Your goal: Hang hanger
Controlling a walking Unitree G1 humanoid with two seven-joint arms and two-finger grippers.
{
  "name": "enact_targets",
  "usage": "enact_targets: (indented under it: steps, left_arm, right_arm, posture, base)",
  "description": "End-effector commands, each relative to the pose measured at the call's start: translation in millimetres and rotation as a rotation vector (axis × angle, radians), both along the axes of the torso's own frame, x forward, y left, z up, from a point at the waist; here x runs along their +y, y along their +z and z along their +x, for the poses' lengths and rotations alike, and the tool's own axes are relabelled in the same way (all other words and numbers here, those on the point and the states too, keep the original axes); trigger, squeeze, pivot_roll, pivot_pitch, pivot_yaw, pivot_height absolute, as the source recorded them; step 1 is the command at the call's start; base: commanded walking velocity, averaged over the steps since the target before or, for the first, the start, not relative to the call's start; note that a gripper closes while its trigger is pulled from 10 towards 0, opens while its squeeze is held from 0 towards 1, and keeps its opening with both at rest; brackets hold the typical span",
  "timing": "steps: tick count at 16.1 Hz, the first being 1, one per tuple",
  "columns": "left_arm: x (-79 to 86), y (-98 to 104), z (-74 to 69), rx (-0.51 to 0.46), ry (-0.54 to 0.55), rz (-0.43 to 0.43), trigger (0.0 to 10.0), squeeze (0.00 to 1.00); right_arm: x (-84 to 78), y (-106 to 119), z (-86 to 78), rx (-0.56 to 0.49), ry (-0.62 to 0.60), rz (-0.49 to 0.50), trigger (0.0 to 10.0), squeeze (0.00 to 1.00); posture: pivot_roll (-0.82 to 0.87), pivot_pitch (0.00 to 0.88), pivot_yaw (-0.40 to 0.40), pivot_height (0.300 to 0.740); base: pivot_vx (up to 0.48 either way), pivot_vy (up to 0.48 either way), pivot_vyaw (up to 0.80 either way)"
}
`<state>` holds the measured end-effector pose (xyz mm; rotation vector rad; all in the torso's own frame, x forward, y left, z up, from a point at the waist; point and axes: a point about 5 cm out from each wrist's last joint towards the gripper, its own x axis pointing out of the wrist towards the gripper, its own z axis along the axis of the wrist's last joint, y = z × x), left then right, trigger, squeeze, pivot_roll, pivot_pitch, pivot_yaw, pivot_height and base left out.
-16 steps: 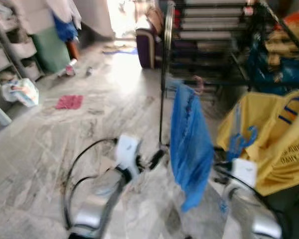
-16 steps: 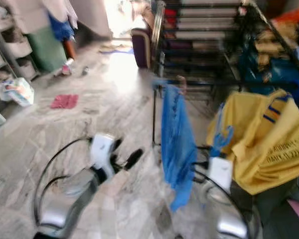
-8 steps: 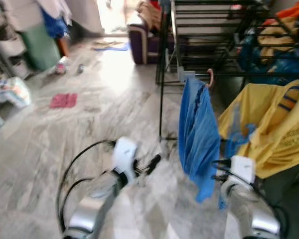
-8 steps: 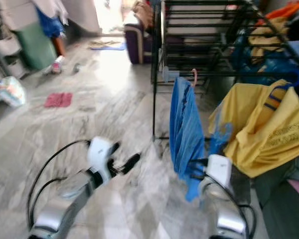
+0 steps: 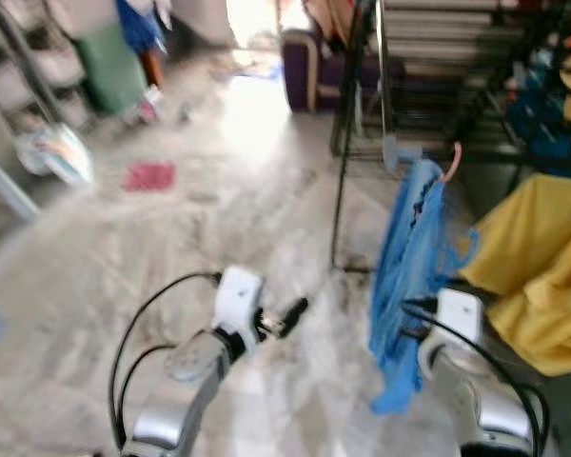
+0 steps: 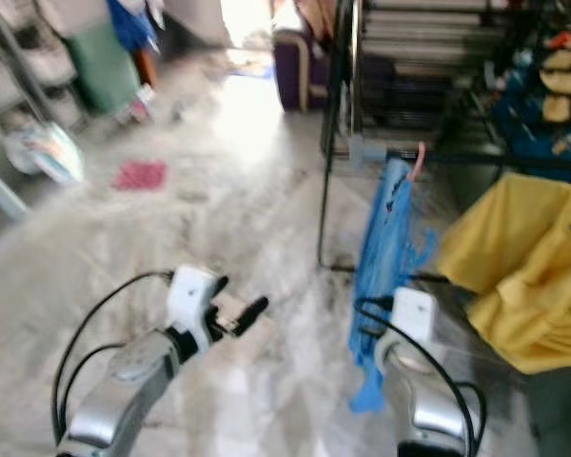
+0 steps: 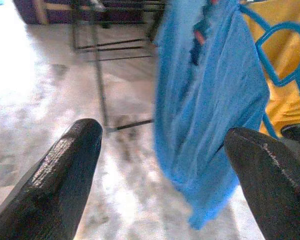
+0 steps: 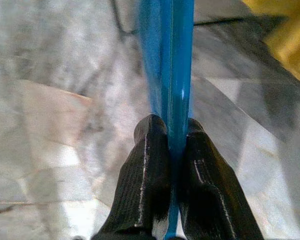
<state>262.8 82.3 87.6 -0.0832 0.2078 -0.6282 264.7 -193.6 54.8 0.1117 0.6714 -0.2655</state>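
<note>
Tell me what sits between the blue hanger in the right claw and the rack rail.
The right claw grips the hanger. A blue cloth hangs from the rail just ahead of it, and a yellow cloth drapes the rack to its right.

Both eye views are smeared by motion, so the shelves (image 5: 38, 86) and the red cloth (image 5: 149, 175) on the floor (image 5: 124, 248) have soft outlines. The right hand (image 8: 172, 150) is visible beside the blue garment (image 5: 409, 276) in the eye views. The yellow cloth (image 5: 538, 267) is cut by the picture's edge. The rack (image 6: 428, 57) runs off the top.
</note>
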Motion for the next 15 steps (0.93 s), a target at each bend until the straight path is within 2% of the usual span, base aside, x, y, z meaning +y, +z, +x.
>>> enact_targets:
  steps: [1, 5, 8, 15]
  left_arm:
    - [-8.2, 4.0, -1.8, -0.009, -0.036, -0.015, 10.0, 0.0]
    - [-9.8, 5.1, -2.7, -0.016, -0.059, -0.029, 10.0, 0.0]
    - [-10.8, 4.5, -2.5, -0.015, -0.063, -0.031, 10.0, 0.0]
    - [-12.2, 2.2, -2.5, -0.005, -0.075, -0.019, 10.0, 0.0]
  right_arm:
    - [-9.0, -1.5, -3.2, 0.013, -0.022, -0.014, 10.0, 0.0]
    - [-21.9, 2.3, -3.2, -0.005, -0.073, -0.04, 10.0, 0.0]
    - [-25.4, 1.4, -3.1, 0.003, -0.077, -0.053, 10.0, 0.0]
    - [-36.2, 3.4, -5.3, -0.009, -0.145, -0.087, 10.0, 0.0]
  posture:
    - [-0.03, 0.06, 0.014, 0.74]
    - [-0.04, 0.059, 0.01, 0.74]
    - [-0.04, 0.057, 0.011, 0.74]
    - [-0.05, 0.055, 0.017, 0.74]
  base:
    - [0.0, 0.0, 0.0]
    - [0.352, 0.0, 0.0]
    - [0.33, 0.0, 0.0]
    - [0.48, 0.0, 0.0]
